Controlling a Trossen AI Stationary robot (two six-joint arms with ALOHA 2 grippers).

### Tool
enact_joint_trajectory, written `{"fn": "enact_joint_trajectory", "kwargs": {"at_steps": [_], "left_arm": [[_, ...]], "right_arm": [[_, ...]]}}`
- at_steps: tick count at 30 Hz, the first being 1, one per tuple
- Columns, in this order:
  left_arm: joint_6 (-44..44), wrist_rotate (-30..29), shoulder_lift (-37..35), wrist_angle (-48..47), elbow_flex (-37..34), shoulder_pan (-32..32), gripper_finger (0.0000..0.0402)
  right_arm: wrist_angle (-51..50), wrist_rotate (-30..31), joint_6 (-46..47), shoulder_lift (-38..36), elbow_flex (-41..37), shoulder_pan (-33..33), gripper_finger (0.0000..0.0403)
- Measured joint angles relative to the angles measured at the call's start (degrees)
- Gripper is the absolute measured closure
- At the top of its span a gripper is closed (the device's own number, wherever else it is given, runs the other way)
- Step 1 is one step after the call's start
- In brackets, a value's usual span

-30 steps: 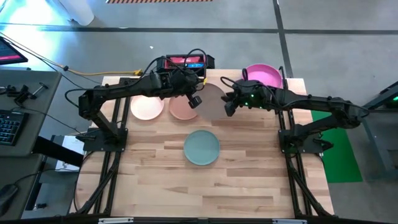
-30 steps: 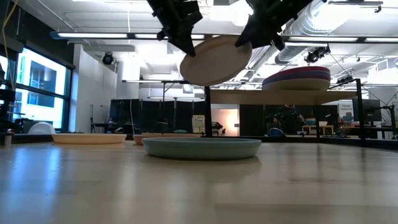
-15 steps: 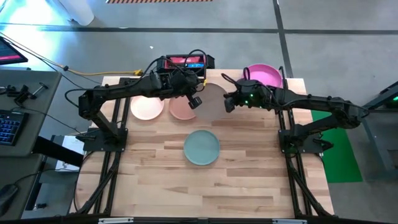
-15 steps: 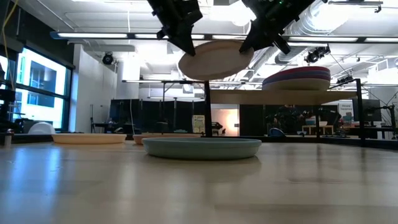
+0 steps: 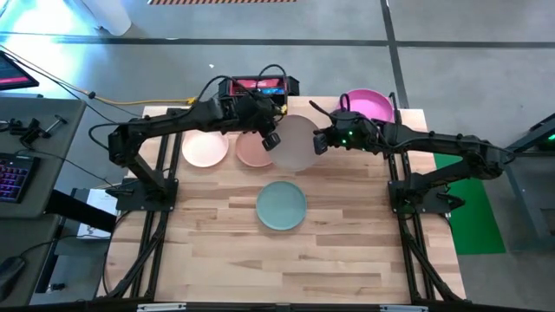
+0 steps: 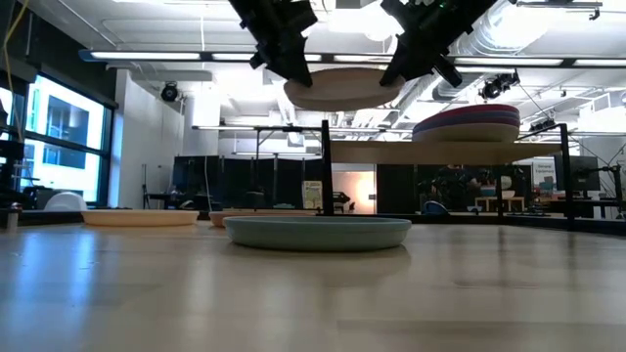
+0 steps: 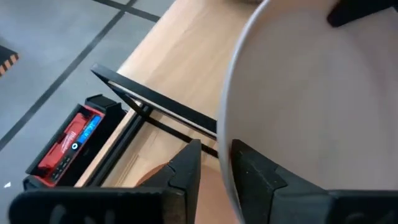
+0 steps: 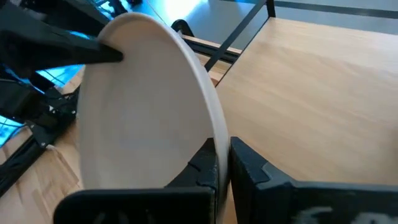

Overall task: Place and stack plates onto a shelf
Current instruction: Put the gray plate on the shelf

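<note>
A cream plate (image 5: 293,143) hangs in the air between my two grippers, just in front of the shelf (image 6: 421,153). My right gripper (image 8: 222,162) is shut on its rim on the side toward the table's right. My left gripper (image 7: 214,165) is open, with a finger on either side of the opposite rim. A stack of plates, magenta on top (image 5: 366,104), rests on the shelf. A teal plate (image 5: 281,205) lies flat at the table's middle. A pale pink plate (image 5: 205,149) and a terracotta plate (image 5: 254,152) lie flat at the far left. My right gripper pinches the cream plate's rim (image 8: 219,140) between its two fingers, one above and one below. It comes from the table's right, slanting down. The plate is lifted clear and nearly level. My left gripper straddles the opposite rim (image 7: 225,149); a gap shows beside one finger, and I cannot tell whether the other touches.
A red and black box (image 5: 258,86) sits beyond the table's far edge. The arms' black stands (image 5: 143,195) (image 5: 416,195) rise at both sides. The shelf's thin black legs (image 6: 326,186) stand behind the teal plate. Bare wood lies across the table's near half.
The cream plate has tipped from slanting, with its left edge low, to nearly level; its left edge has risen while the right edge stayed in place. My right gripper has rolled with it. Both grippers have kept their places.
</note>
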Motion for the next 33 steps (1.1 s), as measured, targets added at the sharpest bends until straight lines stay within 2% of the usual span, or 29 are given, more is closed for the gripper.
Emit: {"fn": "enact_joint_trajectory", "kwargs": {"at_steps": [8,18,26,33], "left_arm": [[0.0,-0.3,-4.6,5.8,0.0,0.9,0.0302],[0.0,-0.4,-9.7,6.4,0.0,1.3,0.0300],[0.0,-0.3,-10.4,5.7,0.0,1.3,0.0300],[0.0,-0.3,-10.4,3.6,0.0,1.2,0.0300]], "right_arm": [[-0.4,-0.1,-0.4,-0.6,0.0,-2.6,0.0402],[-0.4,0.8,-1.7,-0.7,0.0,-10.3,0.0402],[-0.6,2.2,-3.0,-0.6,0.0,-16.0,0.0402],[-1.9,3.4,-2.9,-0.5,0.0,-17.6,0.0402]]}}
